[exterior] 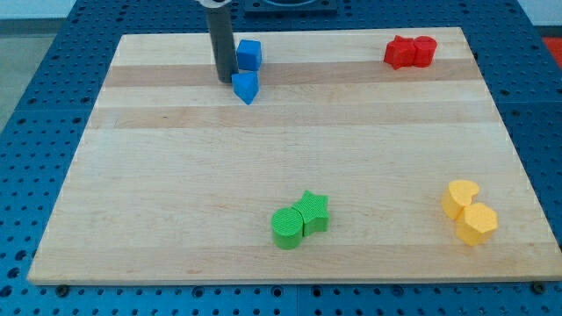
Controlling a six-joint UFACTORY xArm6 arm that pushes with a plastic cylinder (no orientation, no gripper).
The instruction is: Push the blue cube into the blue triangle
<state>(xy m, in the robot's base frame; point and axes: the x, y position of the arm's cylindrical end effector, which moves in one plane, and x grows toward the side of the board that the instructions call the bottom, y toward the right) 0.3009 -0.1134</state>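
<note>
Wooden board (176,193) under blue, red, green, yellow blocks.

Blue cube (249,54) resting flat on the desk (281,167) near the view's top, left of centre, one corner turned toward the view's bottom; blue triangle (247,88) lying just below it, toward the view's bottom, point aimed downward in the view; the two very close, contact impossible to judge; both just right of my tip (226,80).
</note>
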